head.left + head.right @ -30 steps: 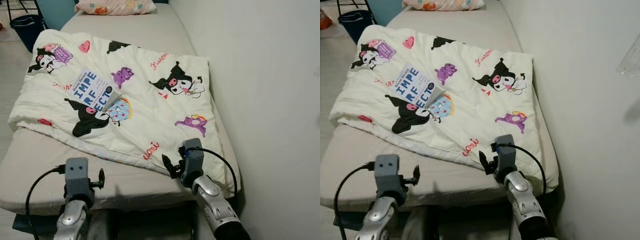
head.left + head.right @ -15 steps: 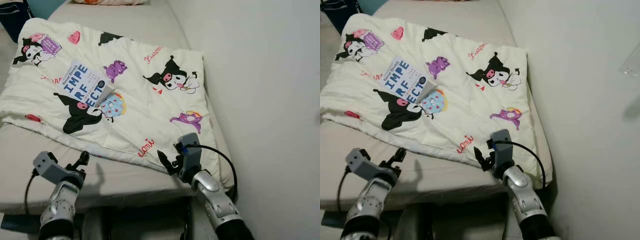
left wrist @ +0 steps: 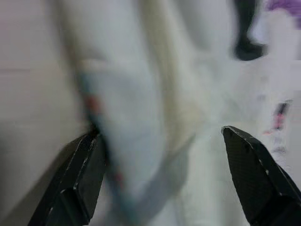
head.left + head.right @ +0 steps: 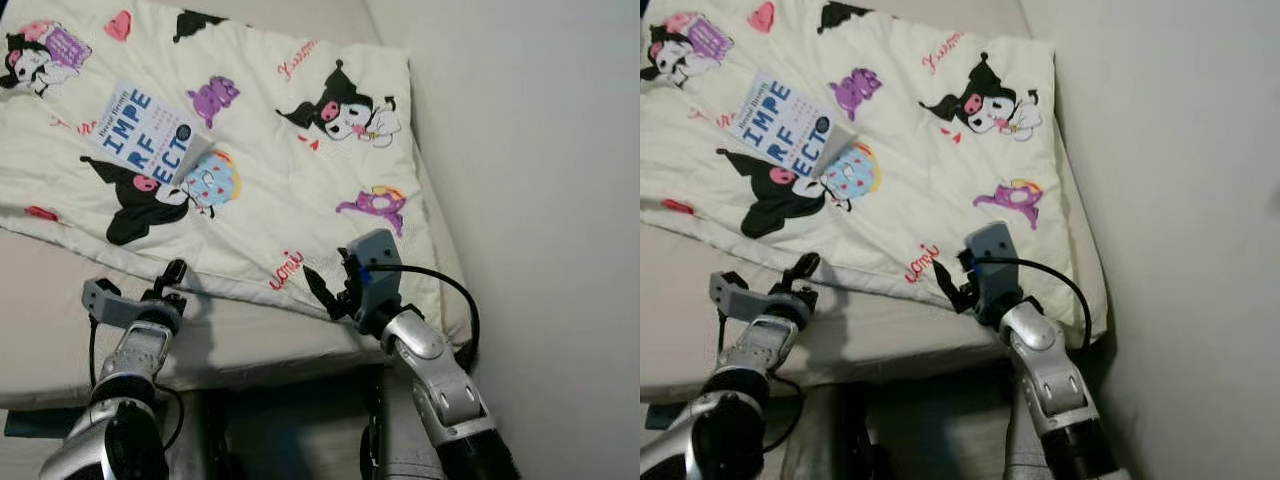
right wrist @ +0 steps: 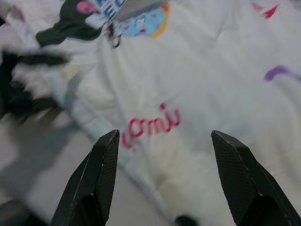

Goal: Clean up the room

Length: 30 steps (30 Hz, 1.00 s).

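Left eye view: cream cartoon-print blanket (image 4: 250, 160) lies spread and skewed across the bed (image 4: 60, 300), its near hem running diagonally just ahead of both arms; a book (image 4: 142, 135) rests on it toward the robot's left, closed, cover up. Left gripper (image 4: 172, 280) sits at the near hem, fingertips at or just touching the edge; right gripper (image 4: 318, 292) is at the same hem further right, close to the red lettering, near the wall (image 4: 540, 200). Right eye view: same layout; the book (image 4: 780, 123) is well apart from both grippers, so the hem can be handled without disturbing it at once, though lifting the blanket would likely tip it. Left wrist view: blurred; fingers (image 3: 77, 174) spread wide, blanket hem between them but not pinched, nothing held. Right wrist view: fingers (image 5: 94, 179) likewise spread wide, straddling the hem by the red script, nothing gripped; bare bed surface shows below the edge. Judgement: the step in hand looks like taking the blanket's near edge with both grippers to straighten or fold it. To do it well, push each gripper far enough over the hem that the padded edge sits deep between the fingers, close both at about the same time, and lift evenly so the fabric does not slide out. Better to remove the book first, or lift low and slow.
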{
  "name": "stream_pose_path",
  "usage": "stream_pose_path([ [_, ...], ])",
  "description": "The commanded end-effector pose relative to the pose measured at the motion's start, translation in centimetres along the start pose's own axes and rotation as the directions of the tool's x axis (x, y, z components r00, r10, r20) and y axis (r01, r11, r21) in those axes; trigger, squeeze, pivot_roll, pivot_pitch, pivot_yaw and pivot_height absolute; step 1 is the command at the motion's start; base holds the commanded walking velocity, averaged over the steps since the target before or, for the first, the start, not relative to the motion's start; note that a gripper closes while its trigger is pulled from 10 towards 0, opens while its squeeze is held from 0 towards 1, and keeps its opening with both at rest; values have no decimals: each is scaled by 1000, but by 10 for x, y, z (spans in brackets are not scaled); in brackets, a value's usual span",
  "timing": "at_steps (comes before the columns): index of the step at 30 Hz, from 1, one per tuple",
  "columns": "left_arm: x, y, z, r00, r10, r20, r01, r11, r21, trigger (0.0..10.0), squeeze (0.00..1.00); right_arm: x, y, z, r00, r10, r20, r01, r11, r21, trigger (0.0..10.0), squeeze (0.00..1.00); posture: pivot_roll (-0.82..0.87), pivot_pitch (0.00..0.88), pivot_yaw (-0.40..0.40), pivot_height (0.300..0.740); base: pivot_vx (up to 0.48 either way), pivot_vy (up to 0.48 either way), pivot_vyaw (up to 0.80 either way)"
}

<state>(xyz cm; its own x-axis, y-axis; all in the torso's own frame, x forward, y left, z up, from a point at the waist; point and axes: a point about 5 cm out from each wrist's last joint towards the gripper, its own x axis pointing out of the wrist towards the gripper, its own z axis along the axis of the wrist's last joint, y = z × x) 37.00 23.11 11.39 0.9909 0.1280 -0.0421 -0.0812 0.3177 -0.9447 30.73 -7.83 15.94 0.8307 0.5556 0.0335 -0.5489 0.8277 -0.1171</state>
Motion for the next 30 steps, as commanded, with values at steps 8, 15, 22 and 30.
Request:
stream_pose_path([
  [8,15,-36,-4,992,-122,-34,122,992,-8,10000,0,-13,6,-1,999,-5,-43,4,1000,-6,10000,0,-274,511,-2,570,0,0,0],
  [15,19,-47,-2,987,-160,-29,160,987,12,0,0,-15,8,-1,998,-10,-60,10,1000,-8,10000,0,-265,512,3,570,0,0,0],
  [22,15,-36,4,992,-129,-2,129,991,24,0,0,-16,10,-1,998,-13,-67,13,1000,5,10000,0,-255,512,2,570,0,0,0],
  [30,2,-5,18,995,-61,77,54,995,87,0,0,-16,9,-4,997,-7,-79,7,1000,1,10000,0,-233,506,0,570,0,0,0],
])
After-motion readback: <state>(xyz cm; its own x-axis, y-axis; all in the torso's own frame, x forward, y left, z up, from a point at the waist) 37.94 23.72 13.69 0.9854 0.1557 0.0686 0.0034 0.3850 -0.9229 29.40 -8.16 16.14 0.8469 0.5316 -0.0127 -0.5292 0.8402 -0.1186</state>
